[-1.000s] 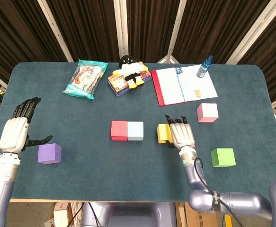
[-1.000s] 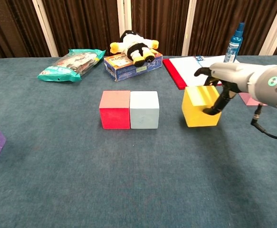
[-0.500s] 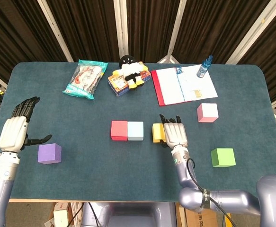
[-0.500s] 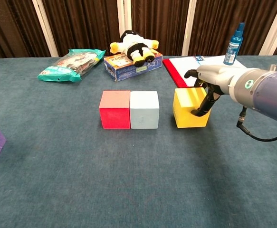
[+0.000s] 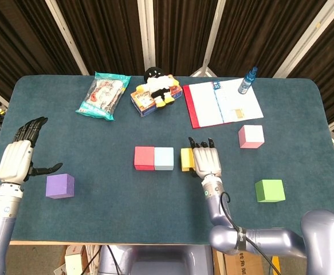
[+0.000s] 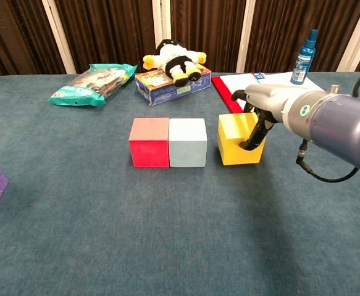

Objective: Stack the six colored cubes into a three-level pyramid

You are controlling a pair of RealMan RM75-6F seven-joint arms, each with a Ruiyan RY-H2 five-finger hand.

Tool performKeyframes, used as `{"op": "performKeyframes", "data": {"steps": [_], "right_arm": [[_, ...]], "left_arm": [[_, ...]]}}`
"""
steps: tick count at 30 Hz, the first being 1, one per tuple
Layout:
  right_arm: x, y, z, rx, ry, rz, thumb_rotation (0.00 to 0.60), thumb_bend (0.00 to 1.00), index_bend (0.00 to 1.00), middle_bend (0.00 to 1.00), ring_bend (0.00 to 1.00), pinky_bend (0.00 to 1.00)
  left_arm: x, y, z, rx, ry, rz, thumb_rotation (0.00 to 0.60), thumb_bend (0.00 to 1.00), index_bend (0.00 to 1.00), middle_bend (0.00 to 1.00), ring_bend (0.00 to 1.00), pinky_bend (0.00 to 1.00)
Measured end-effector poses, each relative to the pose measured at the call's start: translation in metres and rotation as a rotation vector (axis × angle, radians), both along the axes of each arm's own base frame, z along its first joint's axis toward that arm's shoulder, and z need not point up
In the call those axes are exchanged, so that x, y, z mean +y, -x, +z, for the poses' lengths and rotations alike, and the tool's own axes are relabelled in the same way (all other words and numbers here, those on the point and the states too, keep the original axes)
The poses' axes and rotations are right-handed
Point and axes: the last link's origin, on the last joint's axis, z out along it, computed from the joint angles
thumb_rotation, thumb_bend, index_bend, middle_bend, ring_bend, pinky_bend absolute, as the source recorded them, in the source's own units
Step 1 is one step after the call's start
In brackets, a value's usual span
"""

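A red cube [image 5: 144,158] and a light blue cube [image 5: 164,158] stand touching side by side at the table's middle. Just right of them, a small gap away, is a yellow cube [image 5: 186,159]. My right hand [image 5: 205,160] lies against the yellow cube's right side, gripping it with the thumb in front and the fingers behind; the chest view shows the dark thumb [image 6: 252,140] on its front face. A pink cube [image 5: 251,136] and a green cube [image 5: 270,190] sit further right. The purple cube [image 5: 60,185] is at the left, with my open left hand [image 5: 19,157] hovering beside it.
Along the far side lie a snack bag [image 5: 103,94], a box with a plush toy [image 5: 155,91], an open red-edged book [image 5: 221,103] and a blue spray bottle [image 5: 247,80].
My right hand has slid the yellow cube leftward, narrowing its gap to the light blue cube. The left hand has stayed put.
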Motion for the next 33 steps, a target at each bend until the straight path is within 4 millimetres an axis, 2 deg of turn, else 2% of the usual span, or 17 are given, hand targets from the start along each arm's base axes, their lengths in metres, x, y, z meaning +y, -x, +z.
{"op": "performKeyframes", "data": {"steps": [33], "right_arm": [[-0.009, -0.021, -0.018, 0.036, -0.014, 0.004, 0.600, 0.34, 0.00, 0.38, 0.19, 0.00]], "left_arm": [[0.002, 0.003, 0.003, -0.029, 0.014, 0.013, 0.600, 0.05, 0.00, 0.04, 0.00, 0.00]]}}
